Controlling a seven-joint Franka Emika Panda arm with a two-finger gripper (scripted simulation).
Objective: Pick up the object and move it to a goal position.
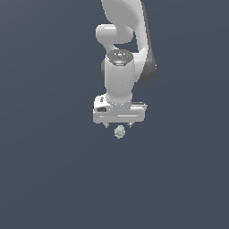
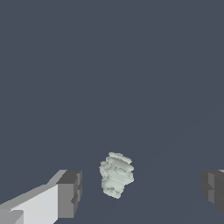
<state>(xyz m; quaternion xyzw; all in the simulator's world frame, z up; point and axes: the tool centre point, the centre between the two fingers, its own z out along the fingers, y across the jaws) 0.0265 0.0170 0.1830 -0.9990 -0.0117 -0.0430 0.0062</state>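
The object (image 1: 119,132) is a tiny pale grey-green lumpy blob lying on the dark grey floor, just below the white hand in the exterior view. In the wrist view the object (image 2: 116,174) sits between the two dark fingertips (image 2: 71,192), closer to that one than to the other, touching neither. My gripper (image 2: 142,189) is open, its fingers wide apart on either side of the blob. In the exterior view the gripper (image 1: 118,125) hangs straight over the object, with only short finger stubs showing under the hand.
The white Panda arm (image 1: 127,40) rises behind the hand toward the top of the exterior view. A plain dark grey surface (image 1: 53,170) surrounds everything.
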